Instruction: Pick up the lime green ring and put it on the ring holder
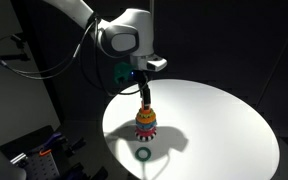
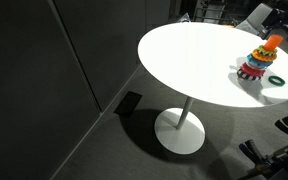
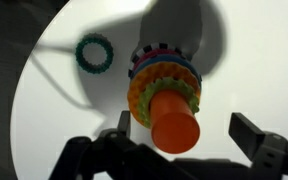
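Observation:
The ring holder (image 1: 146,121) stands upright toward one side of the round white table, with an orange peg top, yellow and red rings and a dark base. It also shows in an exterior view (image 2: 259,64) and in the wrist view (image 3: 166,92). The dark teal green ring (image 1: 144,153) lies flat on the table beside the holder, apart from it; it shows in an exterior view (image 2: 275,80) and in the wrist view (image 3: 95,52). My gripper (image 1: 143,92) hangs just above the holder. In the wrist view the gripper (image 3: 184,135) is open and empty, its fingers either side of the orange top.
The white table (image 1: 219,125) is round with one central pedestal foot (image 2: 180,131). The room around it is dark, with equipment near the table's edge (image 1: 39,150) and a dark wall (image 2: 44,70).

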